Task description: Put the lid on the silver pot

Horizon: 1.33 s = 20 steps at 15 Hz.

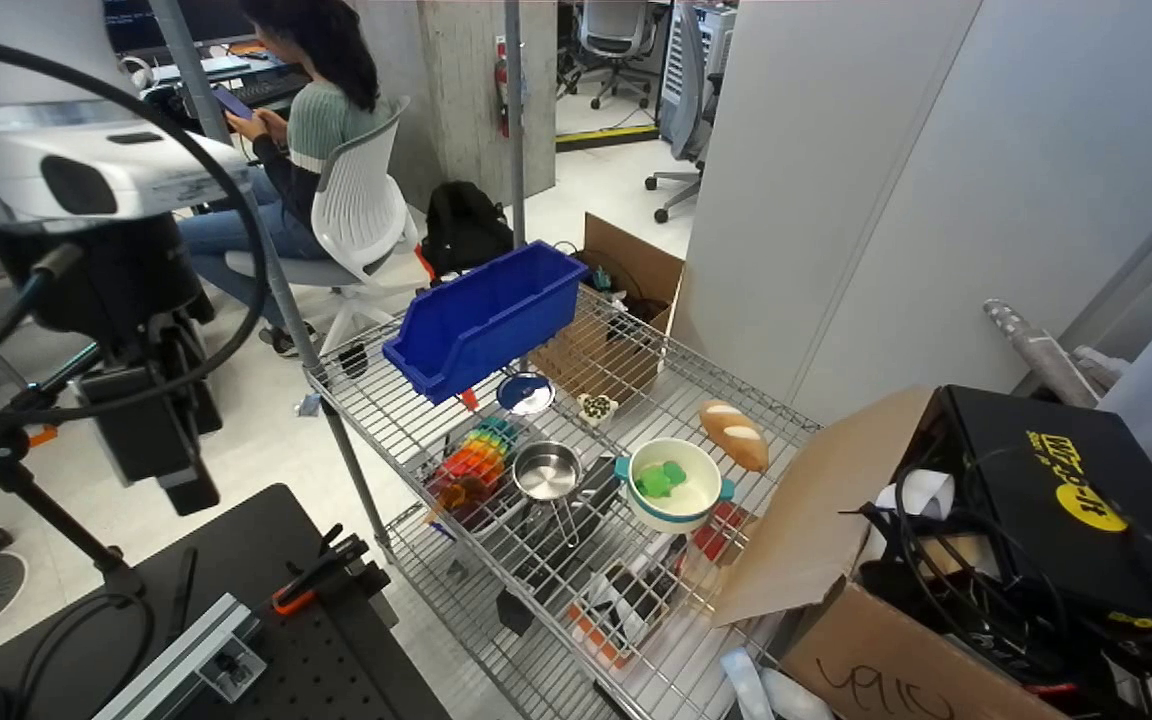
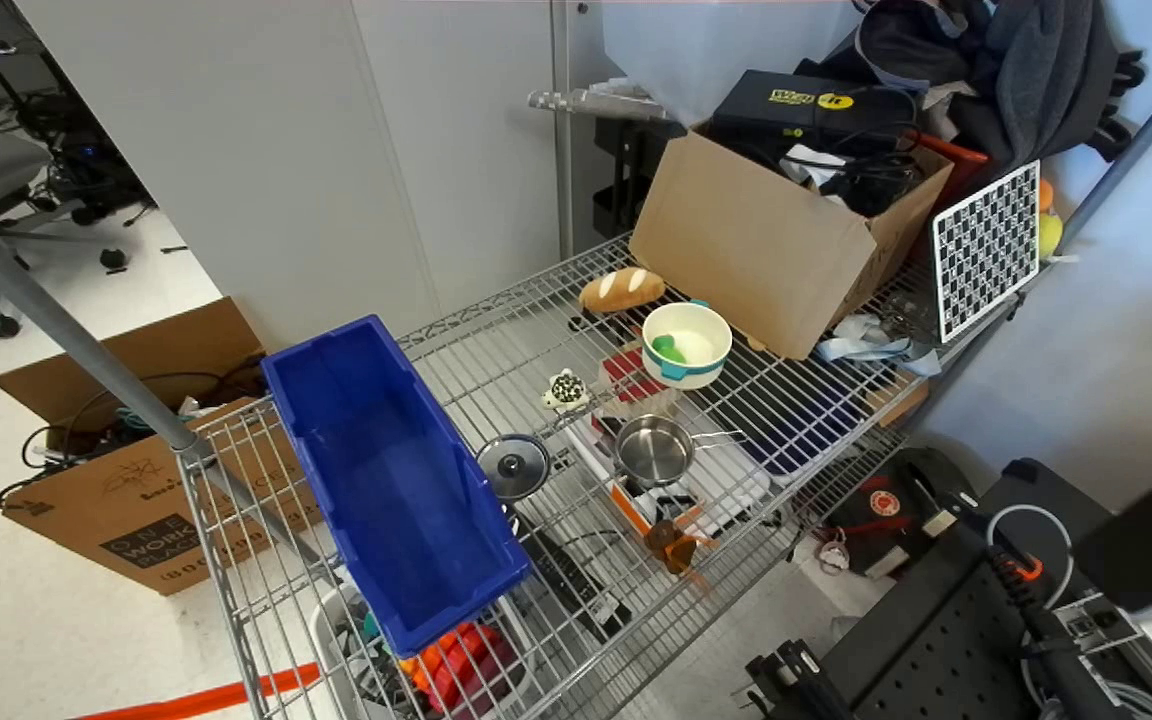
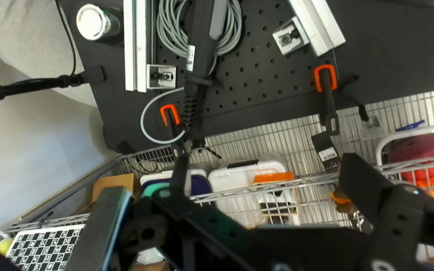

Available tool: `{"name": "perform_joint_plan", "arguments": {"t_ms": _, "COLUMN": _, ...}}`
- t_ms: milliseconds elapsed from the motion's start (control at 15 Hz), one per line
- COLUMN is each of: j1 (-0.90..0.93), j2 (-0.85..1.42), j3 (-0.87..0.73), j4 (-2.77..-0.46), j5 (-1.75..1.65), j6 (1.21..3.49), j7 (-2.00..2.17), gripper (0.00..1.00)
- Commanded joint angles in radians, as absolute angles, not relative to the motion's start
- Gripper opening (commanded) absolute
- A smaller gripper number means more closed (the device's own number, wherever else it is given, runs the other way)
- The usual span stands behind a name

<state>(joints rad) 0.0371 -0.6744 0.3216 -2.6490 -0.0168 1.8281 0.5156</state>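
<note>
The lid (image 1: 526, 394), a round silvery disc with a dark knob, lies on the wire shelf beside the blue bin; it also shows in an exterior view (image 2: 514, 467). The silver pot (image 1: 548, 470), small with a wire handle, stands upright and uncovered on the same shelf, apart from the lid; it also shows in an exterior view (image 2: 654, 450). My gripper (image 1: 188, 490) is up over the black table side, well away from both. In the wrist view the gripper's fingers (image 3: 266, 161) are wide apart with nothing between them. Neither lid nor pot can be made out in the wrist view.
The blue bin (image 1: 491, 315) stands at the shelf's end. A cream-and-teal bowl (image 1: 674, 485) with green pieces, a bread loaf (image 1: 734, 435) and a turtle toy (image 2: 566, 390) are near the pot. A cardboard box (image 2: 756, 240) and shelf post (image 1: 516, 130) are obstacles.
</note>
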Motion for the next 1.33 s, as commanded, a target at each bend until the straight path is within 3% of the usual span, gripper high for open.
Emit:
{"name": "perform_joint_plan", "arguments": {"t_ms": 0, "j1": -0.007, "j2": -0.507, "j3": 0.270, "j4": -2.565, "j5": -0.057, "j6": 1.956, "j7": 0.482, "gripper": 1.00}}
{"name": "perform_joint_plan", "arguments": {"t_ms": 533, "j1": -0.015, "j2": -0.024, "j3": 0.225, "j4": -2.377, "j5": -0.099, "j6": 2.334, "j7": 0.555, "gripper": 1.00}}
{"name": "perform_joint_plan", "arguments": {"t_ms": 933, "j1": 0.095, "j2": 0.374, "j3": 0.147, "j4": -2.119, "j5": -0.090, "j6": 2.358, "j7": 0.663, "gripper": 1.00}}
{"name": "perform_joint_plan", "arguments": {"t_ms": 1267, "j1": 0.165, "j2": 0.579, "j3": 0.098, "j4": -1.886, "j5": 0.053, "j6": 2.358, "j7": 0.675, "gripper": 1.00}}
